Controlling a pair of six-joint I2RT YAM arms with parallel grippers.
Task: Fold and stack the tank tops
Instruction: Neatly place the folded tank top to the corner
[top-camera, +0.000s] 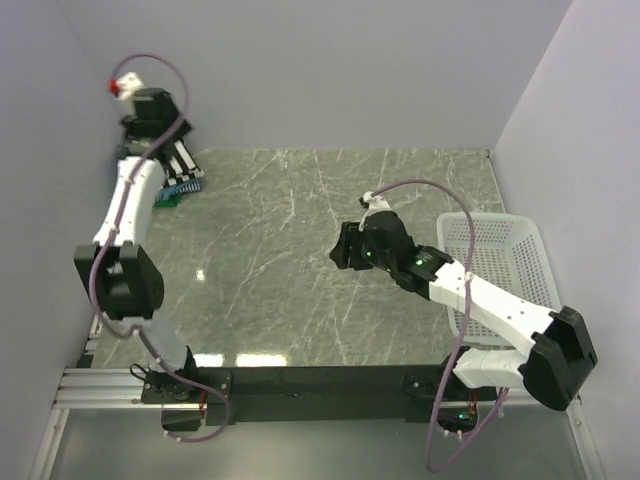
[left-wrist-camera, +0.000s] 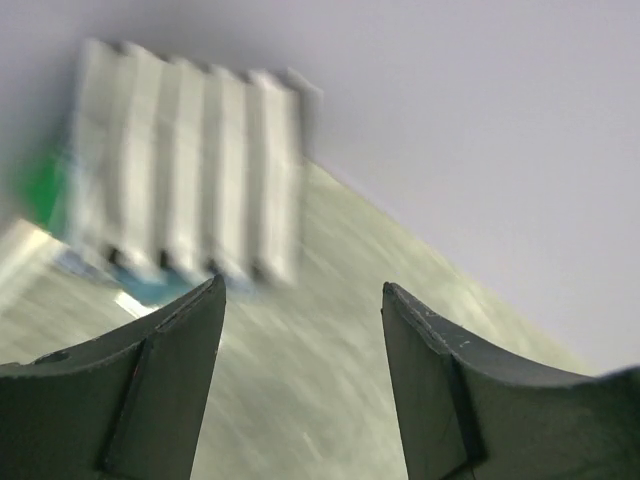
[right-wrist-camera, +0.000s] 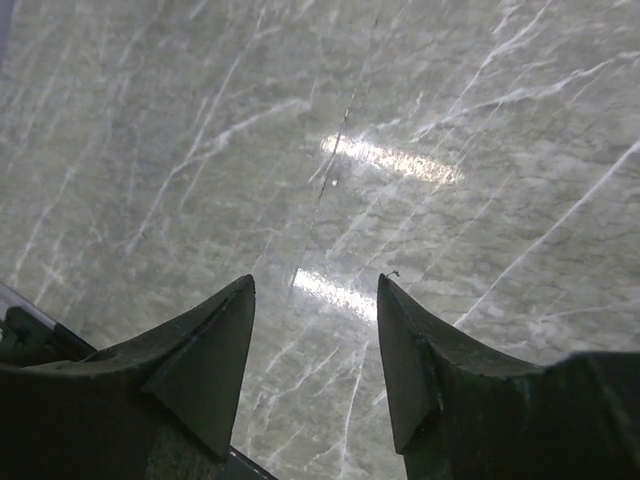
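A stack of folded tank tops (top-camera: 178, 172) lies in the far left corner of the table, the black-and-white striped one on top, with teal-blue and green edges showing beneath. In the left wrist view the stack (left-wrist-camera: 190, 170) is blurred, ahead and to the left of the fingers. My left gripper (top-camera: 155, 125) is open and empty, raised near the back wall just above the stack; it also shows in the left wrist view (left-wrist-camera: 303, 292). My right gripper (top-camera: 343, 246) is open and empty over the bare middle of the table, seen also in the right wrist view (right-wrist-camera: 315, 285).
A white lattice basket (top-camera: 500, 262) stands at the right side of the table, partly under my right arm. Walls close in the table at the back, left and right. The table top (top-camera: 290, 250) is grey-green marble.
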